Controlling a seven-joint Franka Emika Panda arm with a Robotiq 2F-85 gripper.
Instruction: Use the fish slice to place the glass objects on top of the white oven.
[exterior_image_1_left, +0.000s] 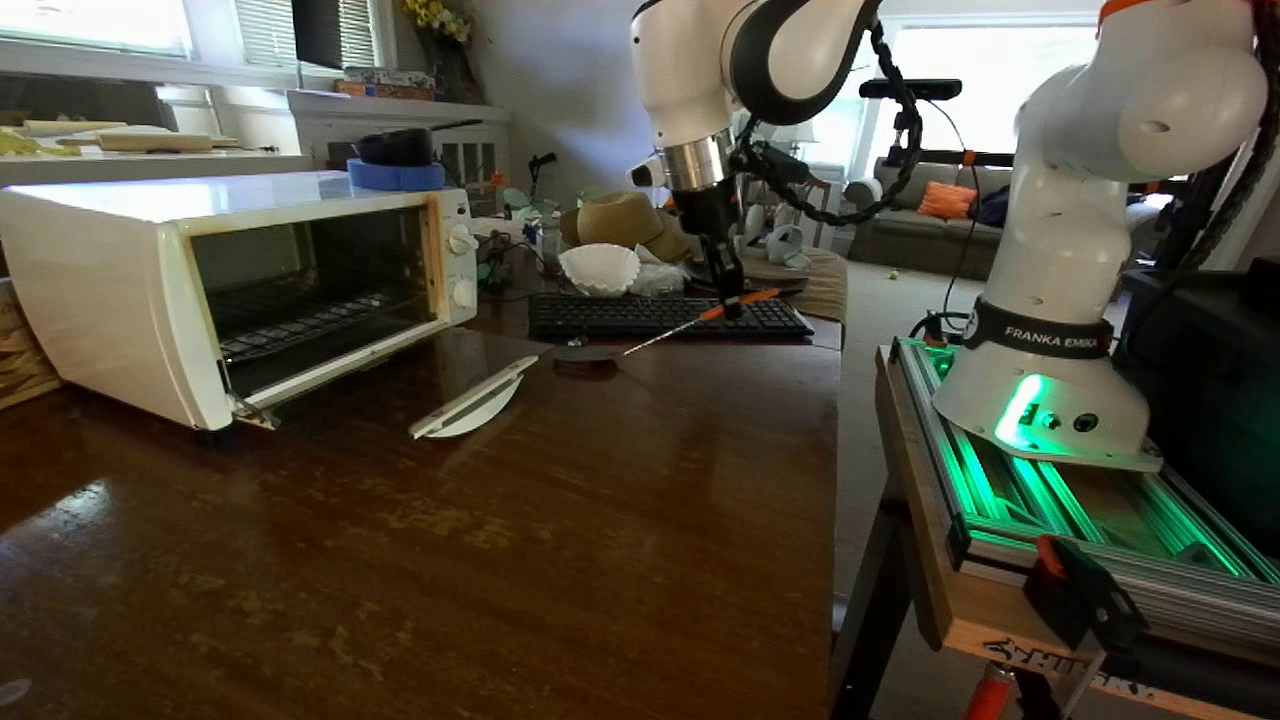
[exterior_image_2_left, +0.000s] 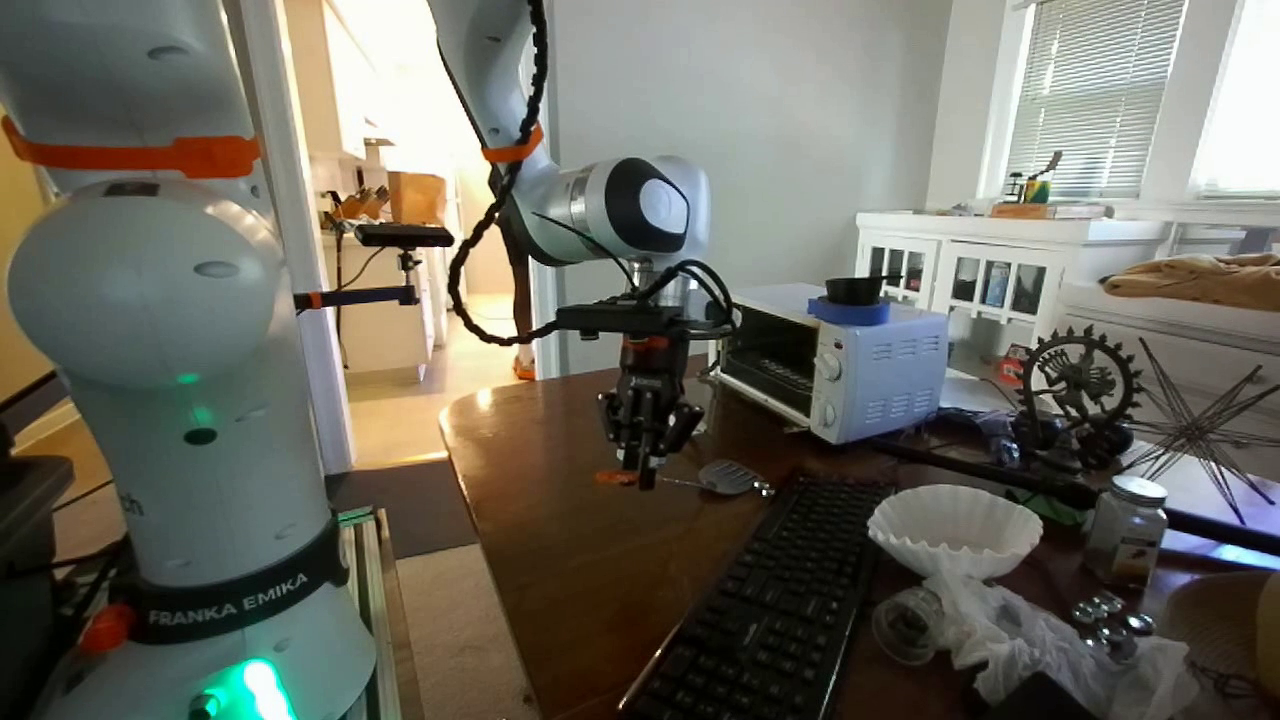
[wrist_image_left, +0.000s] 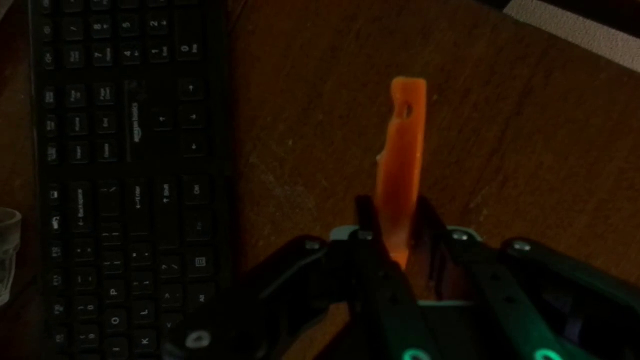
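The fish slice has an orange handle (wrist_image_left: 402, 145) and a light grey slotted blade (exterior_image_2_left: 728, 477). My gripper (wrist_image_left: 397, 215) is shut on the handle, with a finger on each side; it also shows in both exterior views (exterior_image_1_left: 733, 303) (exterior_image_2_left: 638, 477). The slice tilts, handle up and blade low (exterior_image_1_left: 590, 354) near the table; I cannot tell whether it touches. Small shiny pieces (exterior_image_2_left: 763, 489), perhaps glass, show by the blade's tip. Several shiny glass-like pieces (exterior_image_2_left: 1108, 625) lie farther off. The white oven (exterior_image_1_left: 105, 290) (exterior_image_2_left: 885, 385) stands on the table with its interior showing.
A black keyboard (exterior_image_1_left: 650, 315) (exterior_image_2_left: 780, 600) lies beside the slice. A black pan (exterior_image_1_left: 393, 147) sits on a blue ring (exterior_image_1_left: 397, 177) on the oven. A pale bar (exterior_image_1_left: 475, 398), apparently the lowered door's edge, sticks out before the oven. A white paper filter (exterior_image_2_left: 955, 530) and jar (exterior_image_2_left: 1127, 530) stand beyond.
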